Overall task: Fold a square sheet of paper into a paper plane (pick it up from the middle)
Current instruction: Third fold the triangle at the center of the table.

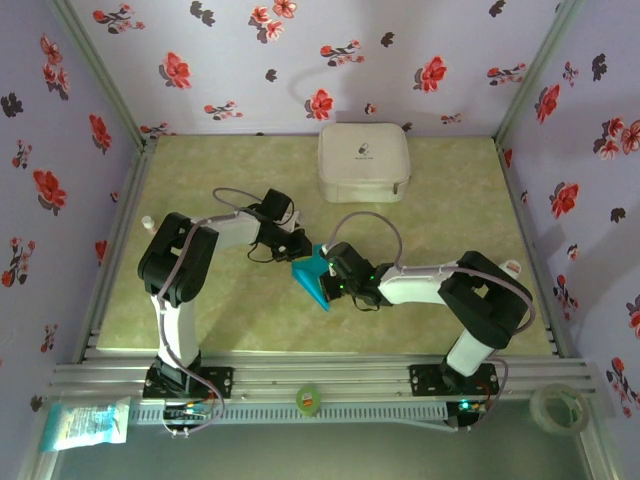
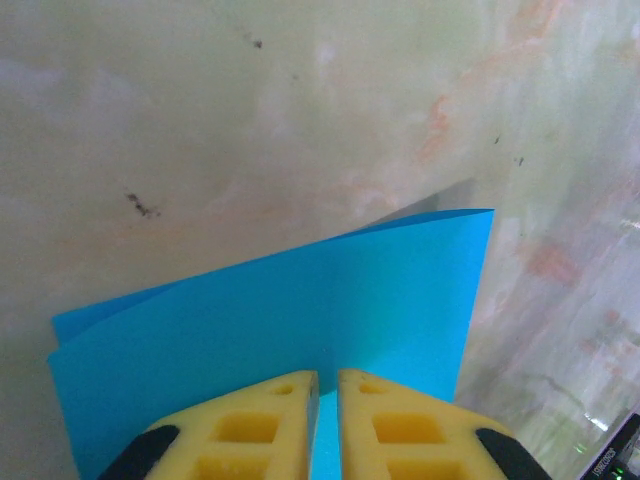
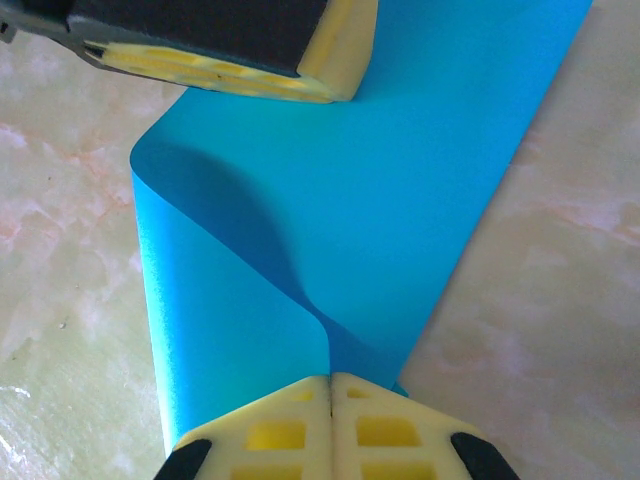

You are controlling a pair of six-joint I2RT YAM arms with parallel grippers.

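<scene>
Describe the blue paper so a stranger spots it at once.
Start at the pale green tabletop with the white zip case at its far edge. Mid-table, the left pincer is at and the right pincer pinches a turquoise sheet of paper; unlike the boxy white case, it is thin, folded and blue.

- My left arm (image 1: 180, 265) is bent at the elbow and reaches right. The left gripper (image 2: 328, 378) is at the square sheet of paper (image 2: 300, 300), jaws nearly together.
- My right arm (image 1: 470, 290) reaches left. The right gripper (image 3: 330, 382) is clamped tight on the same sheet.
- The two grippers sit close, facing each other.
</scene>
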